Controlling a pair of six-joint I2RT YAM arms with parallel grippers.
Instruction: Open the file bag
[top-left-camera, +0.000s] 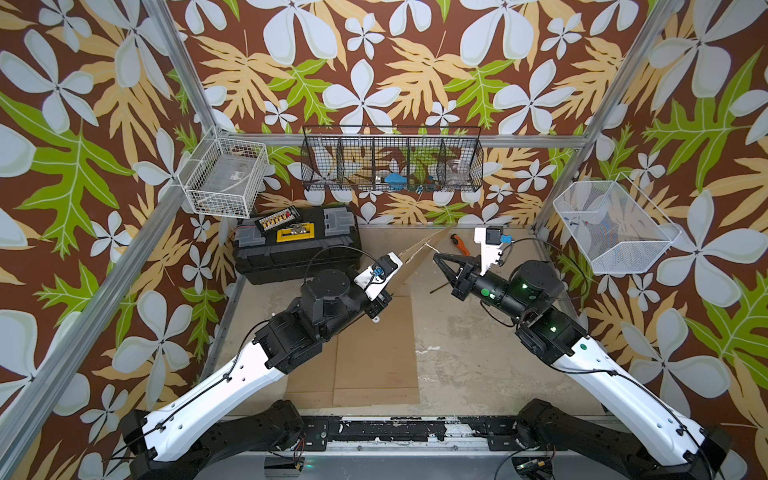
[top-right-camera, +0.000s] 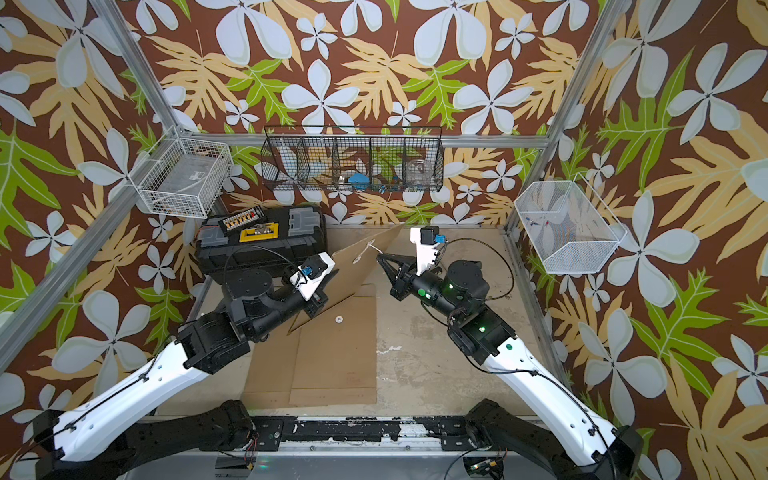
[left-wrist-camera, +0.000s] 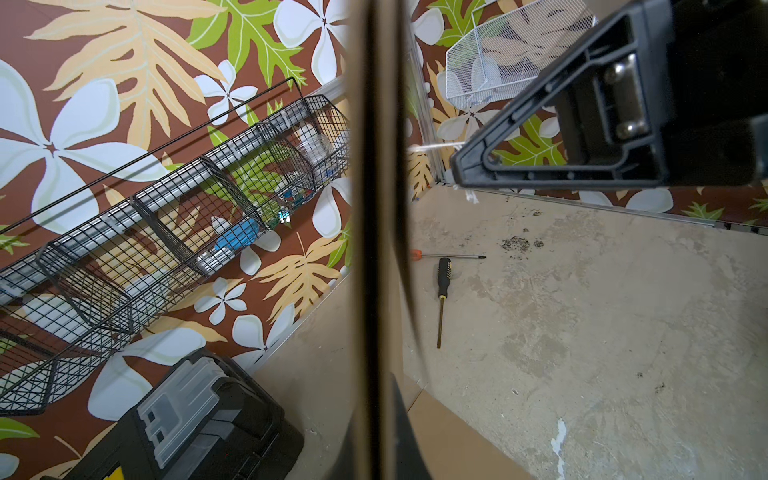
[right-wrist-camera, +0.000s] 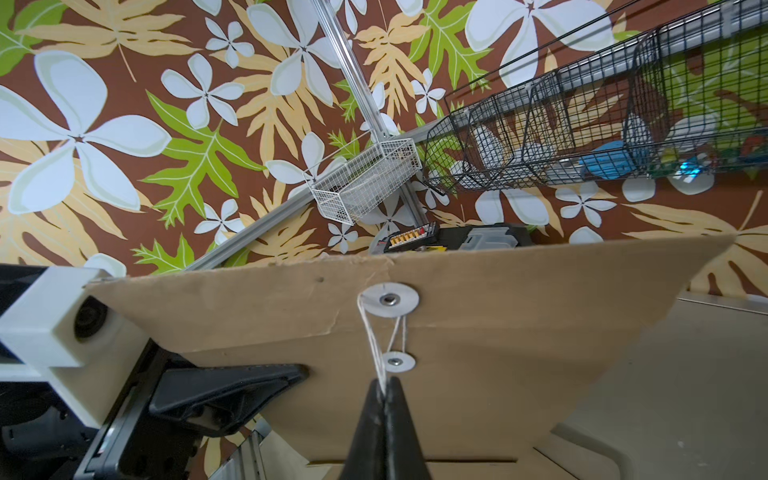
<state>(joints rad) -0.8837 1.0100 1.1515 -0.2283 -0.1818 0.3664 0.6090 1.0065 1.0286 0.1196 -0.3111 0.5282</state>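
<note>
The file bag (top-left-camera: 376, 353) is a brown paper envelope held up above the table, in both top views. Its flap (top-right-camera: 365, 266) is still closed. My left gripper (left-wrist-camera: 376, 386) is shut on the bag's side edge, which shows edge-on in the left wrist view. A white string (right-wrist-camera: 374, 345) runs from the upper round disc (right-wrist-camera: 388, 299) on the flap, past a smaller disc (right-wrist-camera: 399, 361). My right gripper (right-wrist-camera: 384, 384) is shut on that string just beside the flap (top-left-camera: 436, 257). A third white disc (top-right-camera: 339, 319) lies on the flat cardboard below the bag.
A black toolbox (top-left-camera: 295, 245) stands at the back left, close behind my left arm. Two screwdrivers (left-wrist-camera: 442, 291) (top-left-camera: 459, 244) lie on the table behind the bag. Wire baskets hang on the walls: white (top-left-camera: 226, 176), black (top-left-camera: 392, 160), white mesh (top-left-camera: 611, 226).
</note>
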